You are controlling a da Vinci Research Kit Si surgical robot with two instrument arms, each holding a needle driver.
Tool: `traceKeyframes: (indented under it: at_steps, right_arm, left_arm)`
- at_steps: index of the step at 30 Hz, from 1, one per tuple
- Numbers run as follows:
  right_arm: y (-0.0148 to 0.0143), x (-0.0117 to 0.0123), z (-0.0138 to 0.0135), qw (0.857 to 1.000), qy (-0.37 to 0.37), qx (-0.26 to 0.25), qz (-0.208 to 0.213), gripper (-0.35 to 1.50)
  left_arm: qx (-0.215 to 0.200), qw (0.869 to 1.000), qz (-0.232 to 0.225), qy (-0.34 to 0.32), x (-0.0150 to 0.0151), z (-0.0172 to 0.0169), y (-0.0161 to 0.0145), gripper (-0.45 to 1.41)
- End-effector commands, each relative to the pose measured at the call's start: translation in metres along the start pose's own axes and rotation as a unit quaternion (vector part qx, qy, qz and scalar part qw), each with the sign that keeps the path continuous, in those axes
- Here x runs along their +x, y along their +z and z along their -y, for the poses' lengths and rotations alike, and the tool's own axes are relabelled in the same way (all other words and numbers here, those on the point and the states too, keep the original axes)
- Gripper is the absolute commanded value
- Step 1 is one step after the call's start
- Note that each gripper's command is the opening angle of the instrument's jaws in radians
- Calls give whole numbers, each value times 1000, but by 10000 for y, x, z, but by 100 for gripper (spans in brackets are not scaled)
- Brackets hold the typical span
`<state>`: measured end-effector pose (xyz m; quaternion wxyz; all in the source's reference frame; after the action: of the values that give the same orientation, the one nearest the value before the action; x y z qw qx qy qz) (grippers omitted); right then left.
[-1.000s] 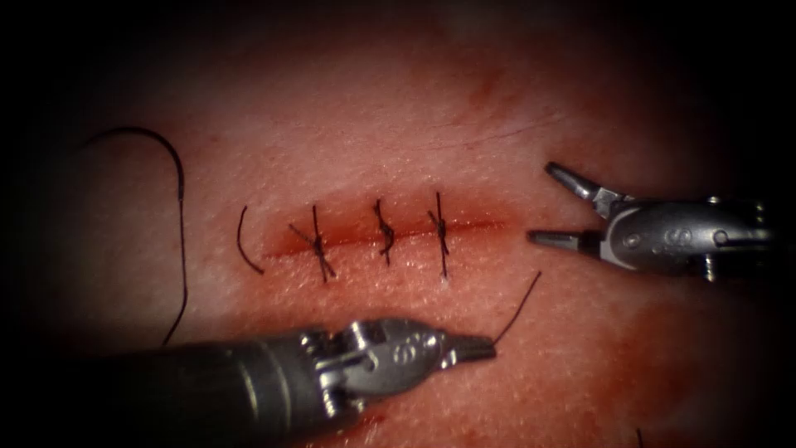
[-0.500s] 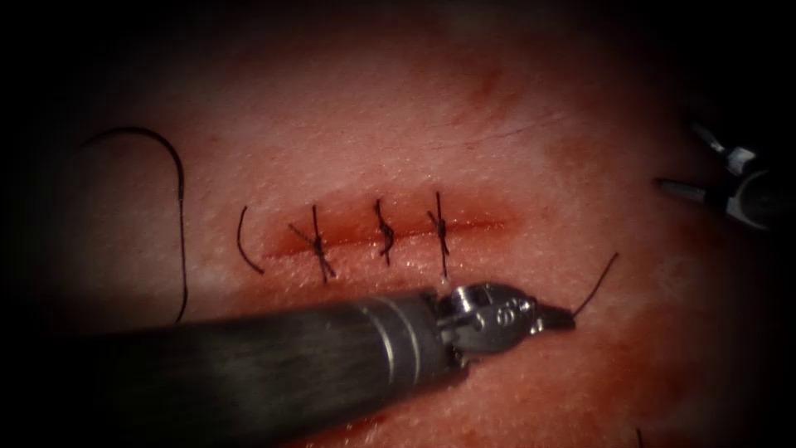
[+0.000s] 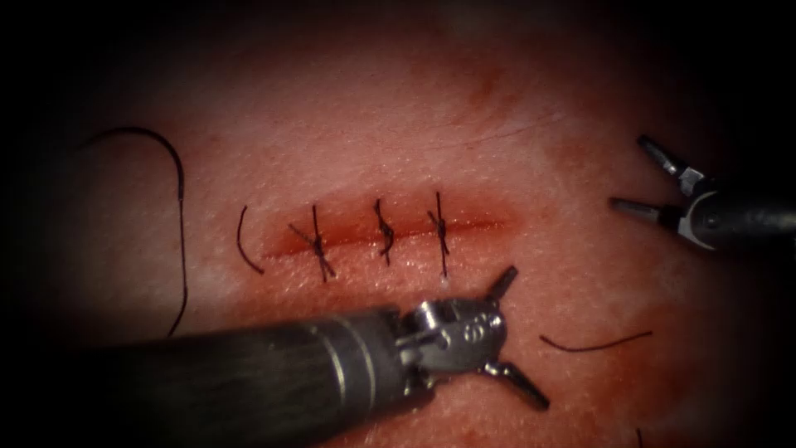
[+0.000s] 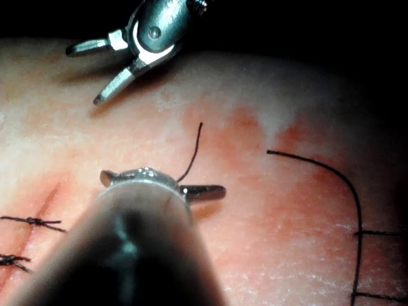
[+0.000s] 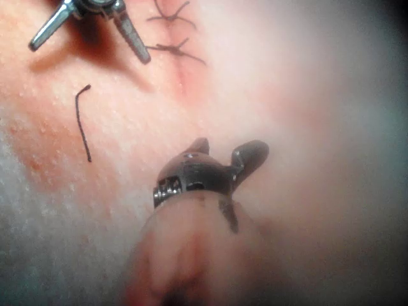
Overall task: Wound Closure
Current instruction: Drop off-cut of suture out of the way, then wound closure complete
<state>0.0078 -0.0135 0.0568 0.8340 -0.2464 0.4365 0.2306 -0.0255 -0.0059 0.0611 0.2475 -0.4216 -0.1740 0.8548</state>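
Both tools empty with jaws spread: left tool (image 3: 507,336) lower centre below the stitched cut (image 3: 390,235), right tool (image 3: 643,178) at right edge, cut thread end (image 3: 593,343) loose on tissue (image 3: 414,108) lower right, needle (image 3: 178,178) lying far left.

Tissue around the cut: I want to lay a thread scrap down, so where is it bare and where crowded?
Bare: the tissue above the three stitches, and between the cut end and the open right tool. Crowded: below the cut, where the open, empty left tool lies; left, by the needle and thread.
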Motion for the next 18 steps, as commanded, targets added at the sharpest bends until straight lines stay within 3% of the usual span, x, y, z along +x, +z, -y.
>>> traceKeyframes:
  at_steps: [1, 5, 8, 13, 14, 18]
  right_arm:
    - [3, 0, 12, 1000, 11, 11, -2, 133]
    - [4, 8, 25, 999, 40, 31, -13, 126]
    - [12, 16, 38, 995, 77, 64, -26, 128]
    - [41, 44, 53, 975, 121, 186, -17, 133]
    - [53, 55, 53, 965, 123, 229, -6, 135]
    - [70, 72, 46, 948, 127, 293, -17, 145]
  left_arm:
    - [2, 1000, -5, 1, 1, 5, 3, 114]
    - [2, 999, -21, 31, 3, 11, -14, 111]
    - [9, 996, -64, 64, 8, 19, -38, 106]
    - [2, 989, -114, 97, 12, 42, -91, 101]
    - [-8, 985, -126, 115, 10, 55, -119, 99]
    - [-38, 975, -145, 165, -6, 75, -170, 94]
